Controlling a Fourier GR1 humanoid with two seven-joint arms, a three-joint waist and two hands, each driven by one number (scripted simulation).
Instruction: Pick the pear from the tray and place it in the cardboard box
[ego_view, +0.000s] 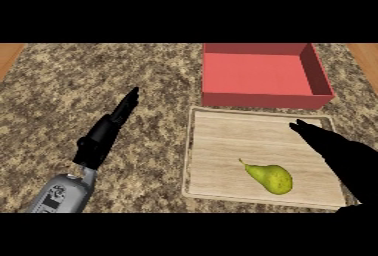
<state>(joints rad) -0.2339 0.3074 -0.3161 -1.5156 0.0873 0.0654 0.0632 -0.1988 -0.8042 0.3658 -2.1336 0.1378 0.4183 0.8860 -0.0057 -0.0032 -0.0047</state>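
A yellow-green pear lies on the wooden tray, in its near half, stem pointing up-left. My right hand hovers over the tray's right side with fingers straight, just right of the pear and not touching it. Beyond the tray's far edge stands a red open box, nothing visible inside it. My left hand is over the counter left of the tray, fingers straight and pointing away.
The speckled granite counter spreads around the tray and box. Wooden strips show at the far left corner and far right corner.
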